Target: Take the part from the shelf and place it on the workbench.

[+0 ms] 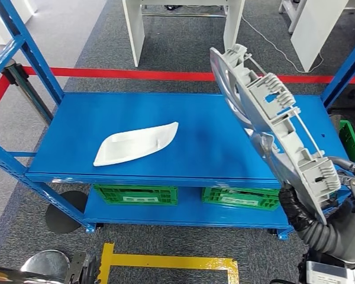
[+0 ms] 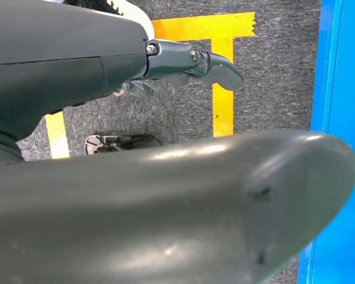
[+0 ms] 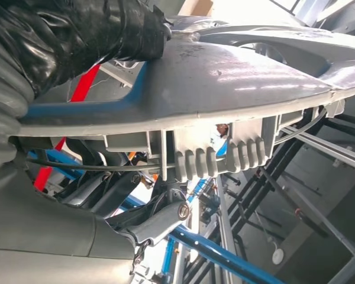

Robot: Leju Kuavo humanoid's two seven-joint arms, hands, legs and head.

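Grey part (image 1: 274, 127) gripped by right hand (image 1: 296, 210) above blue shelf's (image 1: 211, 154) right edge; left hand (image 2: 189, 62) holds nothing.

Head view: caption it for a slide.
Right hand holds a long grey plastic part above the blue shelf.

Count: one grey ribbed plastic panel part (image 1: 274, 127); one white curved plastic shell (image 1: 135, 144); two green slatted plastic crates (image 1: 136, 194) (image 1: 240, 197).

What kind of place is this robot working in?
Probably a factory or workshop test area. A blue metal shelf holds a white moulded part, green crates sit beneath, and red and yellow tape marks the grey floor. The right hand grips a grey plastic part.
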